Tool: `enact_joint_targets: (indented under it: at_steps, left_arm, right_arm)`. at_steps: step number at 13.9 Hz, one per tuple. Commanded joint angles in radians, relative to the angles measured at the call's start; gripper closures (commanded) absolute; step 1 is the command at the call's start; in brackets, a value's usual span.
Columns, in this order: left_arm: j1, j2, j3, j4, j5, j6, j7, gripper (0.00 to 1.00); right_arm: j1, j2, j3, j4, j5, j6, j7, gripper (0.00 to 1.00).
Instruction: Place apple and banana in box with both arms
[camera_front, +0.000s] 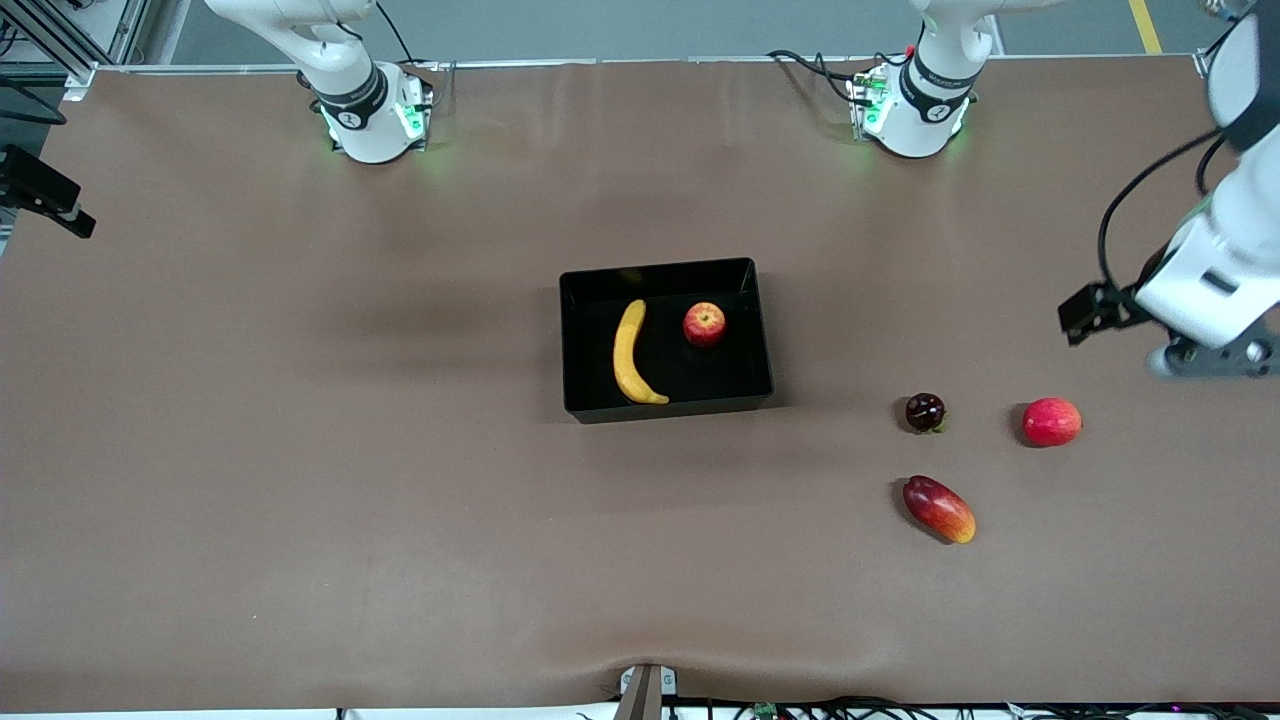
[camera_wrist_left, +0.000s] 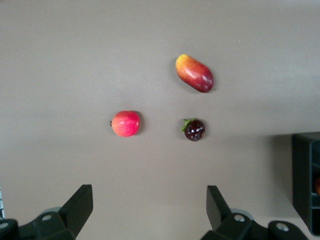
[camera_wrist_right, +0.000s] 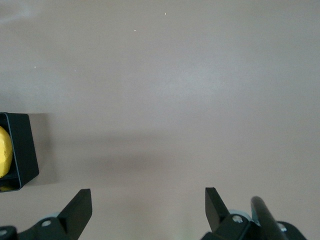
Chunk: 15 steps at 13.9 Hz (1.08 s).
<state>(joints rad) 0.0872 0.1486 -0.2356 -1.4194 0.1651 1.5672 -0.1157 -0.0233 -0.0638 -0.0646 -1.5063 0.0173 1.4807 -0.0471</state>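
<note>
The black box (camera_front: 760, 330) stands mid-table. The yellow banana (camera_front: 630, 352) and the red apple (camera_front: 704, 324) lie inside it, apart from each other. My left gripper (camera_front: 1215, 358) hangs open and empty over the table at the left arm's end. In the left wrist view its fingers (camera_wrist_left: 150, 210) stand wide apart over bare table, with a corner of the box (camera_wrist_left: 306, 180) at the edge. My right gripper (camera_wrist_right: 148, 210) is open and empty over bare table beside the box (camera_wrist_right: 25, 145), where a bit of the banana (camera_wrist_right: 4, 150) shows. The right gripper is at the left edge of the front view.
Three other fruits lie on the table toward the left arm's end: a plain pinkish-red round fruit (camera_front: 1051, 421), a dark purple round fruit (camera_front: 925, 412) and an oblong red-orange fruit (camera_front: 938, 508), nearest the front camera. They also show in the left wrist view.
</note>
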Motion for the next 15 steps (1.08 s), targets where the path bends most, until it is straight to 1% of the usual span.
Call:
enact_joint_targets:
  at_steps: [1,3,4,5,6,8,13,15]
  left_arm:
    - [0.029,-0.135,-0.007,-0.124,-0.053,0.011,0.033,0.00]
    - [0.022,-0.205,0.002,-0.197,-0.062,0.016,0.039,0.00]
    - [0.022,-0.227,0.008,-0.216,-0.087,0.017,0.075,0.00]
    - [0.020,-0.245,0.027,-0.231,-0.094,0.017,0.097,0.00]
    - [-0.007,-0.262,0.053,-0.240,-0.095,0.013,0.097,0.00]
    - [-0.064,-0.265,0.117,-0.237,-0.093,0.005,0.093,0.00]
    - [-0.069,-0.253,0.108,-0.213,-0.096,-0.009,0.085,0.00]
    - [-0.069,-0.251,0.093,-0.211,-0.113,-0.010,0.042,0.00]
  right_arm:
    - [0.003,-0.002,0.002,0.000,-0.017,-0.005,0.001,0.00]
    - [0.003,-0.002,0.002,0.000,-0.017,-0.005,0.001,0.00]
    - [0.003,-0.002,0.002,0.000,-0.017,-0.005,0.001,0.00]
    - [0.003,-0.002,0.002,0.000,-0.017,-0.005,0.001,0.00]
    - [0.003,-0.002,0.002,0.000,-0.017,-0.005,0.001,0.00]
    - [0.003,-0.002,0.002,0.000,-0.017,-0.005,0.001,0.00]
    - [0.003,-0.002,0.002,0.000,-0.017,-0.007,0.001,0.00]
    - [0.002,-0.002,0.002,-0.002,-0.017,-0.007,0.001,0.00]
